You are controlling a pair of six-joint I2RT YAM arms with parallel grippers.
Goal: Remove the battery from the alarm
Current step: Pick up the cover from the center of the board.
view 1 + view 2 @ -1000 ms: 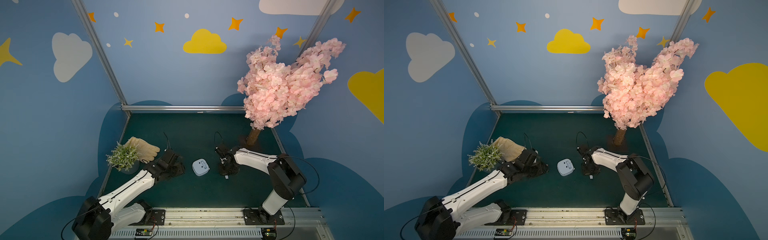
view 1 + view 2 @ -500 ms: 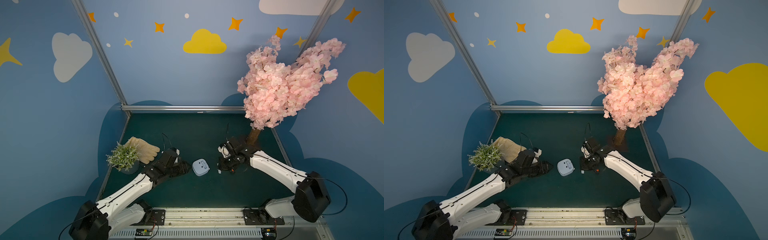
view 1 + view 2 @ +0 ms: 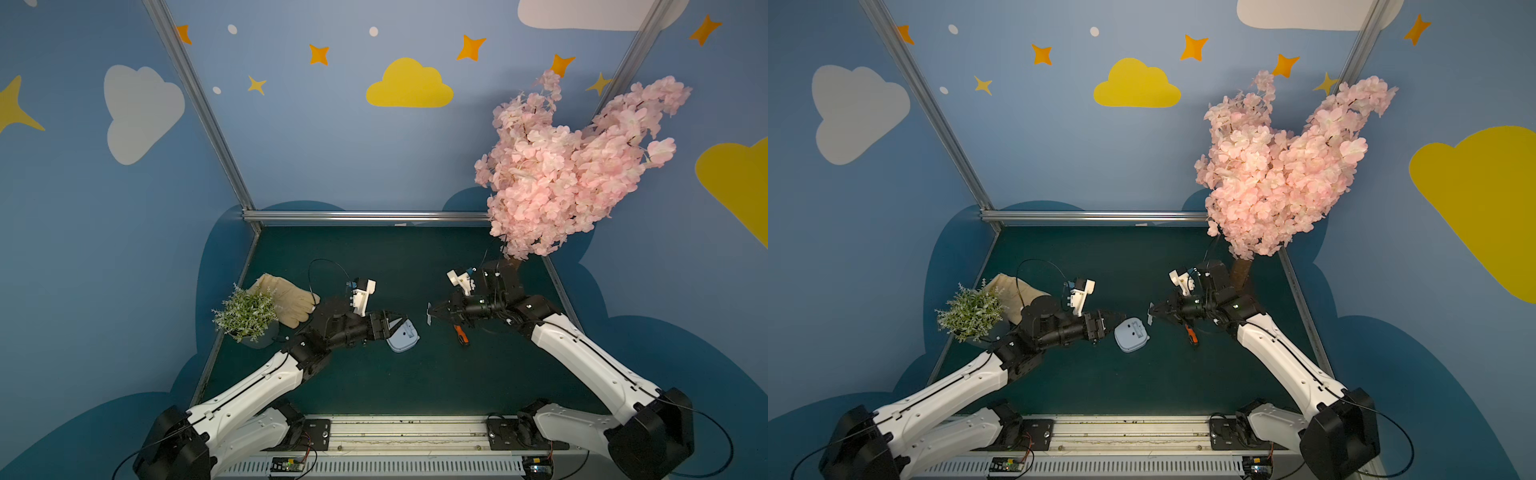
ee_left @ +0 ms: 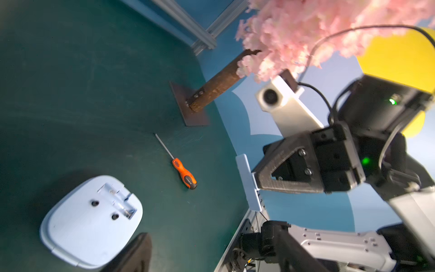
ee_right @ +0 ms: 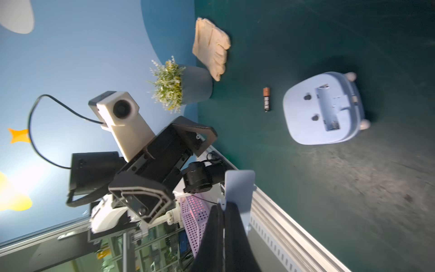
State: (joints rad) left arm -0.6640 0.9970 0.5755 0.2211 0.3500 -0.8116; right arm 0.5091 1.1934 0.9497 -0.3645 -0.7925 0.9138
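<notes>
Rounded pale-blue alarm (image 4: 89, 223), cylindrical battery (image 5: 266, 99) beside it, left fingers (image 5: 141, 186) spread empty, right fingers (image 4: 282, 186) pinching flat cover (image 4: 249, 183)

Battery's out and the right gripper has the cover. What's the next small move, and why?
Probably lower the right gripper and set the cover on the mat, clear of the alarm. The battery already lies on the mat beside the alarm, whose compartment looks empty, so only the pinched cover is left to put down.
</notes>
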